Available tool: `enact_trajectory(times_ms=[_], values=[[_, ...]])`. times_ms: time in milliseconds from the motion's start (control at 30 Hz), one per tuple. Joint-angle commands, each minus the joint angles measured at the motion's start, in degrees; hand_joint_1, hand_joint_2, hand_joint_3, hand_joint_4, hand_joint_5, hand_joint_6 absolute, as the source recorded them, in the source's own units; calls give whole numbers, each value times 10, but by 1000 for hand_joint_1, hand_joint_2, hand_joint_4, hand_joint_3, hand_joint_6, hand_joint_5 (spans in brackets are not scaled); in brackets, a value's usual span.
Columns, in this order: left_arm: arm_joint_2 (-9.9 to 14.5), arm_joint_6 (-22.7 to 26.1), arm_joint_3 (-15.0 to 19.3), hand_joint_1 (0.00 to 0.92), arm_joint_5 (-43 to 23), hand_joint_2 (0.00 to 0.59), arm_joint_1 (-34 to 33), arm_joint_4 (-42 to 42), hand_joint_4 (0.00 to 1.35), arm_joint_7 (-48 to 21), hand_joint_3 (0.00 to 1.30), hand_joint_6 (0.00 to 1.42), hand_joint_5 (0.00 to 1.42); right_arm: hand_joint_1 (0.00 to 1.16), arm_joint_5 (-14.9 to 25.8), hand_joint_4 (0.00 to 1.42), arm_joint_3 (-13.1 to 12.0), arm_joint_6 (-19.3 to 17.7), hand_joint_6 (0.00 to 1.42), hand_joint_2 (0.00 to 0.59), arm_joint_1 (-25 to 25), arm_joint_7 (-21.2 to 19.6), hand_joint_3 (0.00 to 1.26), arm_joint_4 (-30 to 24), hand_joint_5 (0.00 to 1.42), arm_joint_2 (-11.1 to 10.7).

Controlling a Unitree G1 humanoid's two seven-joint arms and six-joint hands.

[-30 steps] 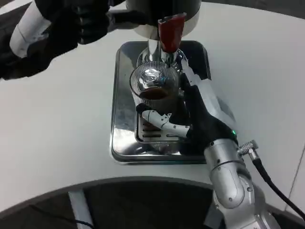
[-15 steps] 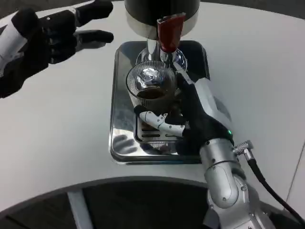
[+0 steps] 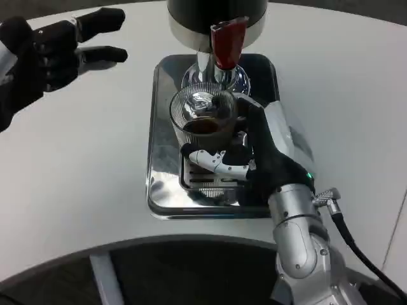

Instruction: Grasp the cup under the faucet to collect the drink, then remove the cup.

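Note:
A ribbed glass cup (image 3: 202,115) holding dark drink is held above the metal drip tray (image 3: 163,197), just below the faucet with its red lever (image 3: 226,43). My right hand (image 3: 254,152) wraps the cup from the right and front, with fingers curled under its near side. My left hand (image 3: 54,51) hovers over the table at the far left, well away from the dispenser, with its fingers apart and nothing in them.
The dark dispenser body (image 3: 216,16) stands at the back of the tray. A slotted grate (image 3: 203,181) lies in the tray's near part. A black cable (image 3: 362,248) trails from my right forearm. White table (image 3: 76,159) surrounds the tray.
My left hand has drawn back from the dispenser, leftward and slightly down. The right hand keeps its hold on the cup, nearly still.

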Motion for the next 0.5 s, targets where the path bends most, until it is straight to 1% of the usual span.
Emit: enact_trajectory(times_ms=[33,67,167,200,333,367,400,467,500], values=[[12,-2,9,0,1,54,17,-5,28,7,127,74,147,861,-9,613,7,-2,391,229,14,-16,496,-4,527,1],[12,-3,9,0,2,54,20,-5,28,8,127,74,147,868,-10,659,8,-2,512,232,15,-17,530,-5,594,1],[13,-4,10,0,4,54,25,-4,29,11,130,74,147,893,-16,741,10,-1,713,230,20,-25,608,-9,720,2],[14,-5,11,0,4,54,26,-4,29,12,131,74,147,911,-18,763,11,0,770,221,22,-27,638,-11,759,2],[14,-7,10,0,5,54,30,-4,29,14,135,74,147,922,-25,820,12,2,890,219,26,-32,700,-15,840,4],[14,-8,10,0,5,54,31,-4,29,15,135,74,147,926,-26,868,12,3,938,217,26,-33,732,-15,891,4],[13,-8,10,0,6,54,31,-4,31,16,136,74,147,942,-29,901,13,3,991,197,28,-35,774,-16,922,4],[13,-9,10,0,6,54,32,-4,34,17,136,74,147,946,-33,923,14,1,1028,193,30,-41,802,-17,953,4],[13,-9,10,0,6,54,32,-4,35,17,136,74,147,950,-35,957,15,0,1052,194,32,-45,819,-17,973,4]])
